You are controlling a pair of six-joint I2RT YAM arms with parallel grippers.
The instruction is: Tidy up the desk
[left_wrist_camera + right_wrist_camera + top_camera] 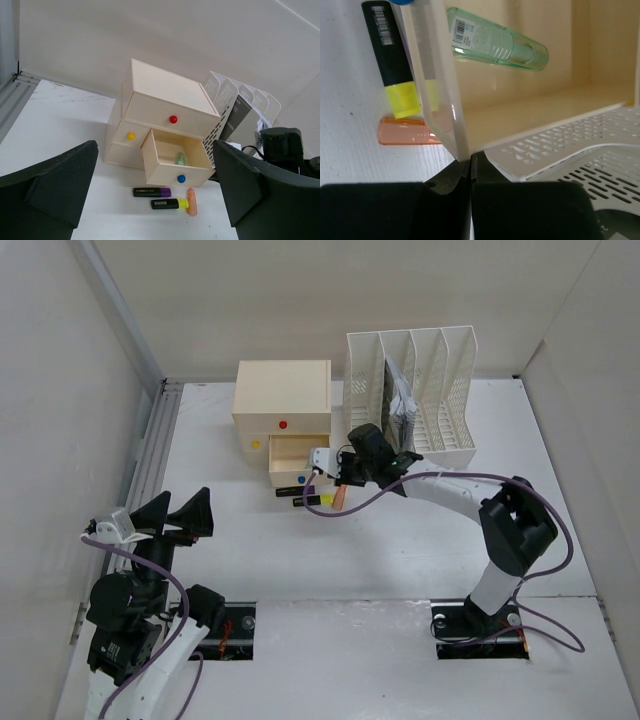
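The right gripper is pressed fully closed with nothing between its fingers, its tips just below the front corner of the open drawer. The left gripper hangs spread wide and empty over the left side of the desk, the white tabletop filling the walled enclosure, well apart from everything else.

One cream drawer box stands at the back with three drawers, knobbed red, yellow and blue; only the blue one is pulled out. One green marker lies inside it. Three more lie on the desk just in front: a purple-capped marker, a yellow-capped marker and an orange marker.

From the right wrist, the drawer front hides the purple one and cuts across the orange one. One four-slot file rack stands right of the box, holding papers whose print is unreadable. Seen from overhead, the right wrist overlaps the rack's near left corner.
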